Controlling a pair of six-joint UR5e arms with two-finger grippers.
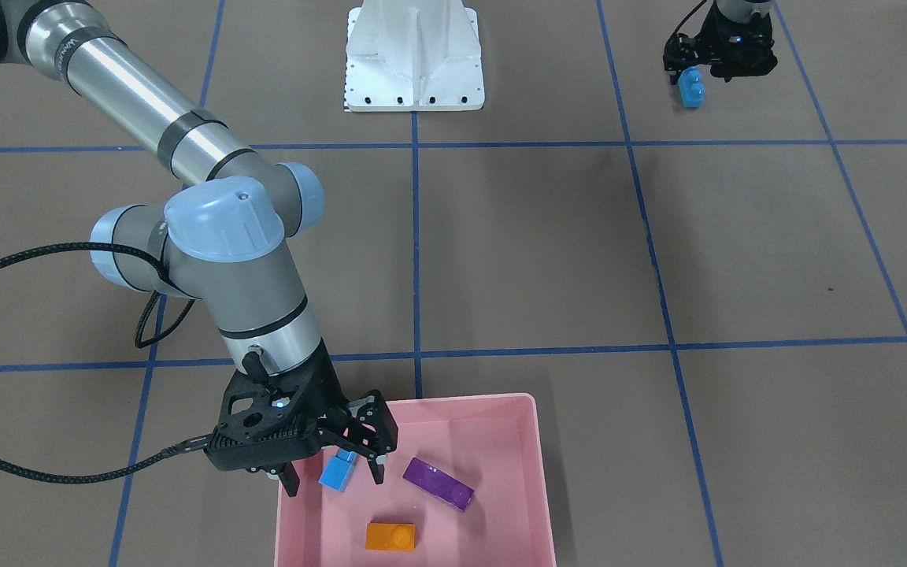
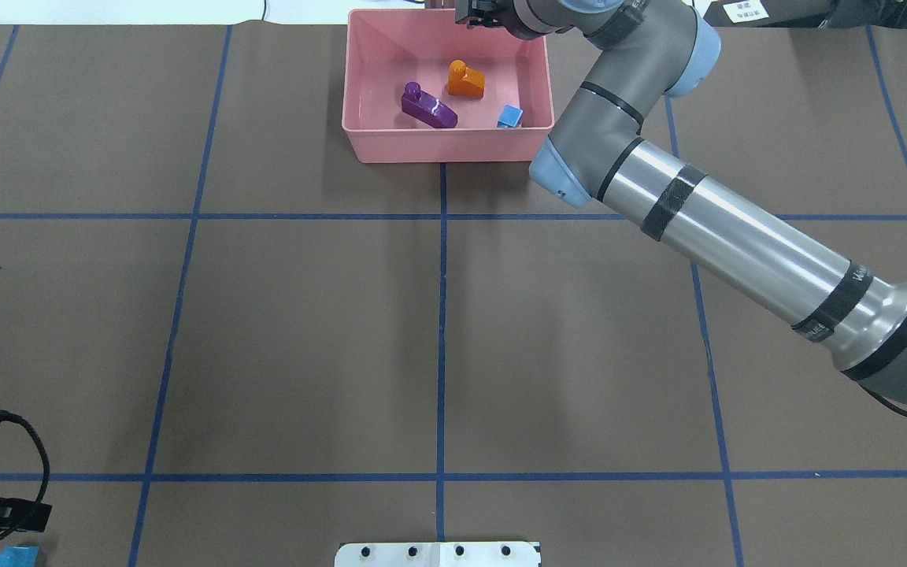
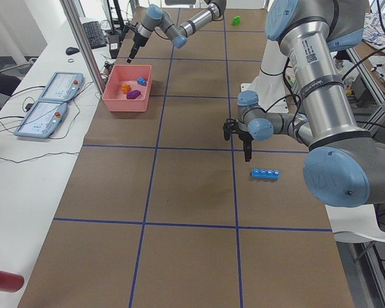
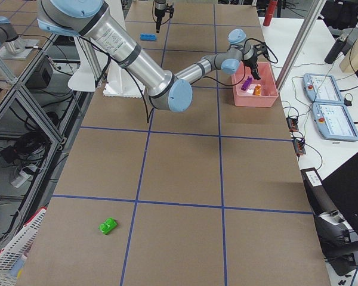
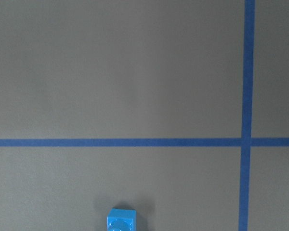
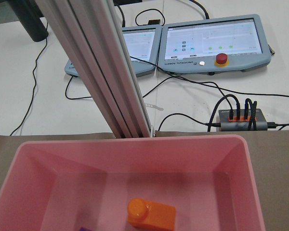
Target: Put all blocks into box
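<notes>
Beyond box [image 6: 221, 159]: alu post [image 6: 98, 72], pendant [image 6: 214, 43].

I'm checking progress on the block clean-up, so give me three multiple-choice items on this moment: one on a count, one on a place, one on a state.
1. How many blocks lie in the pink box? A) one B) three C) five
2. Where is the green block? A) in the box B) in a gripper C) on the table, outside the box
3. The long blue block is: A) lying on the table B) held in the air C) in the box

1 B: the orange block, purple block and small blue block are inside.
2 C: it sits on the brown surface far from the box.
3 A: it rests flat beside the left gripper.
</notes>
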